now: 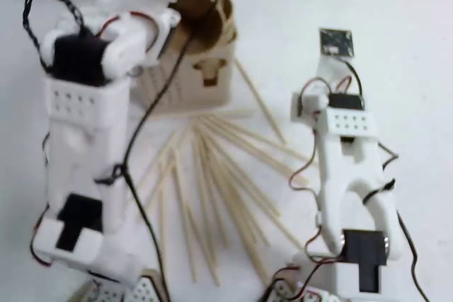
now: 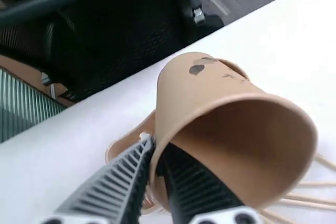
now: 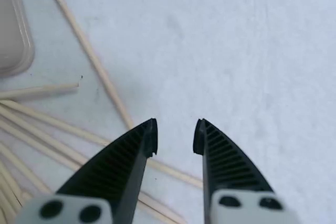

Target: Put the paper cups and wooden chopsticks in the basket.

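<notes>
Left wrist view, paper cup [image 2: 210, 103] wall pinched inside left pincer [image 2: 155, 148]

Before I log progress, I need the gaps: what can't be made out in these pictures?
Basket's inside, high view: covered by the left arm and the paper cup in the left gripper.
Chopsticks' number, high view: they overlap in a blurred pile.

The left arm [image 1: 85, 139] and right arm [image 1: 350, 175] are white plastic shells with black motor blocks [image 1: 78, 58], grids of small holes and twisted red-and-black cables [image 1: 301, 175]. The left gripper [image 2: 153, 148] and right gripper [image 3: 175, 136] have black ribbed fingers [image 3: 226, 161] tapering to points. Behind the fingers, white mounts [image 3: 68, 211] carry paired dark screw holes.
</notes>
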{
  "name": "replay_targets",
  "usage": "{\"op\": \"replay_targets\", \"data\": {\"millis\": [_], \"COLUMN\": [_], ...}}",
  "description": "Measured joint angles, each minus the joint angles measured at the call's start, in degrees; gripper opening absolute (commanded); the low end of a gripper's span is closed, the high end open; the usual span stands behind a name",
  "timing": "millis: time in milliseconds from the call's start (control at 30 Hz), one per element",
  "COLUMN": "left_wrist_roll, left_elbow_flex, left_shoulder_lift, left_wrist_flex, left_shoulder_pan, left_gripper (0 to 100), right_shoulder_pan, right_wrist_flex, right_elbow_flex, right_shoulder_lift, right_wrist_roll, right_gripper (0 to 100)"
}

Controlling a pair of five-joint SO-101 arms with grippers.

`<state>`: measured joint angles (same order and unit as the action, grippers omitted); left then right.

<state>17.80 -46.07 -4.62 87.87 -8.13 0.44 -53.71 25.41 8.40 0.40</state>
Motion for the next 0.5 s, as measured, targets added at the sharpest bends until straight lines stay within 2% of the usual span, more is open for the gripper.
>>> {"op": "replay_targets", "data": {"millis": [267,500], "left_wrist_roll": [0.00,-0.18], "left_elbow_flex": [0.00,-0.09], "left_shoulder_lift": [-1.58,-1.76], "left_wrist_flex": [0.00,-0.09], "left_shoulder_pan": [0.70,0.70], "left_gripper": [3,14], "right_shoulder_pan": [0.09,0.00], "right_wrist_flex": [0.00,0.00], "right_elbow_flex": [0.00,0.00], "right_shoulder_lift": [0.00,0.00], "right_wrist_roll": [0.00,0.00], "right_gripper": [12.2,12.2]}}
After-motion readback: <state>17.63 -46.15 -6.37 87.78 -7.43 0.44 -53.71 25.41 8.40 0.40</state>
